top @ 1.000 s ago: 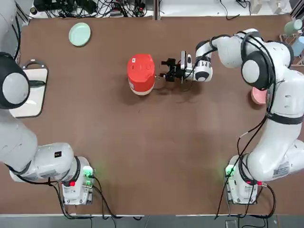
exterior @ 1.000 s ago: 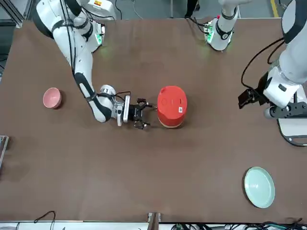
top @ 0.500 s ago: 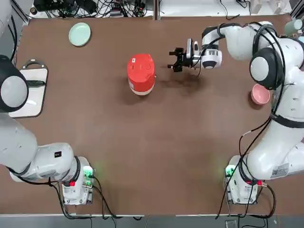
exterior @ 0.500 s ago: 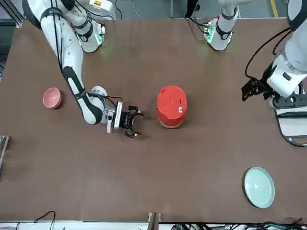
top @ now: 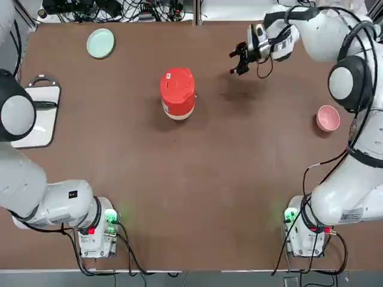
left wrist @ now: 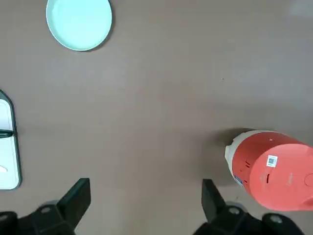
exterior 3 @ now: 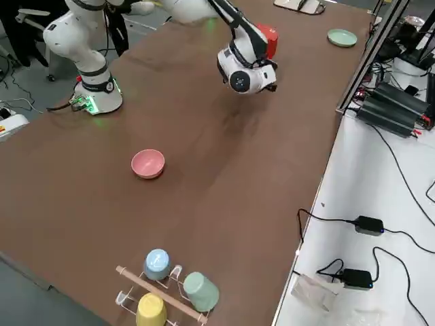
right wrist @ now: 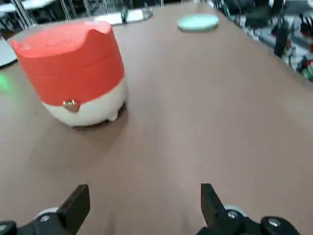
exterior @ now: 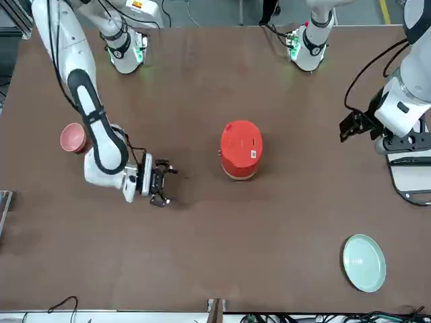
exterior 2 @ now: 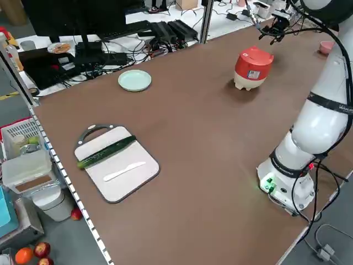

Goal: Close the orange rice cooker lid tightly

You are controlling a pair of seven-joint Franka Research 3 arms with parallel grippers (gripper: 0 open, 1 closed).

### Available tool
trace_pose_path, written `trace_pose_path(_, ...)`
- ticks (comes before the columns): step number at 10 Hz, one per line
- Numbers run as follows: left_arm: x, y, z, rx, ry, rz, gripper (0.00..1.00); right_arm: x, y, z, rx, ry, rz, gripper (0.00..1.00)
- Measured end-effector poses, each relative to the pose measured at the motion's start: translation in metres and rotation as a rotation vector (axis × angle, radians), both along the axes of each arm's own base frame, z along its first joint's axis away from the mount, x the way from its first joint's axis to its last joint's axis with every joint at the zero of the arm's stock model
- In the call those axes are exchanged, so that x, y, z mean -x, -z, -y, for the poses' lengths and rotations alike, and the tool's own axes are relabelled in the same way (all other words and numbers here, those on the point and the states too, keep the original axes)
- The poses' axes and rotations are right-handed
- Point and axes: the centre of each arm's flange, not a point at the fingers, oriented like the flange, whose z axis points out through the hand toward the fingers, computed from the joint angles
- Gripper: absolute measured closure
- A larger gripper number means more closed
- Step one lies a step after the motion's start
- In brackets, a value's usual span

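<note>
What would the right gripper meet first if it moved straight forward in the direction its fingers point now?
Probably the table. The right gripper, open and empty, points down at the table in the right wrist view, with the orange rice cooker off to the left.

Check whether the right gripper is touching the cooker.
Apart. In the top view bare table separates the right gripper from the cooker; the front view shows the same gap, with its fingers open.
</note>
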Motion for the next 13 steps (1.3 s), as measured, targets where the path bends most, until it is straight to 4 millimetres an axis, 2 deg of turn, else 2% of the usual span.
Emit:
trace_pose_path(5, -0.005, 0.002, -0.006, -0.027, -0.006, 0.019, 0.00, -0.057, -0.074, 0.039, 0.296, 0.228, -0.153, 0.00)
trace_pose_path(8, -0.006, 0.003, -0.009, -0.027, -0.011, 0.019, 0.00, -0.073, -0.105, 0.053, 0.430, 0.422, -0.276, 0.00)
trace_pose_path(11, -0.015, 0.013, -0.038, -0.025, -0.037, 0.005, 0.00, -0.079, -0.137, 0.050, 0.459, 0.661, -0.492, 0.00)
trace_pose_path(13, -0.015, 0.013, -0.035, -0.024, -0.025, 0.007, 0.00, -0.078, -0.161, 0.039, 0.487, 0.784, -0.606, 0.00)
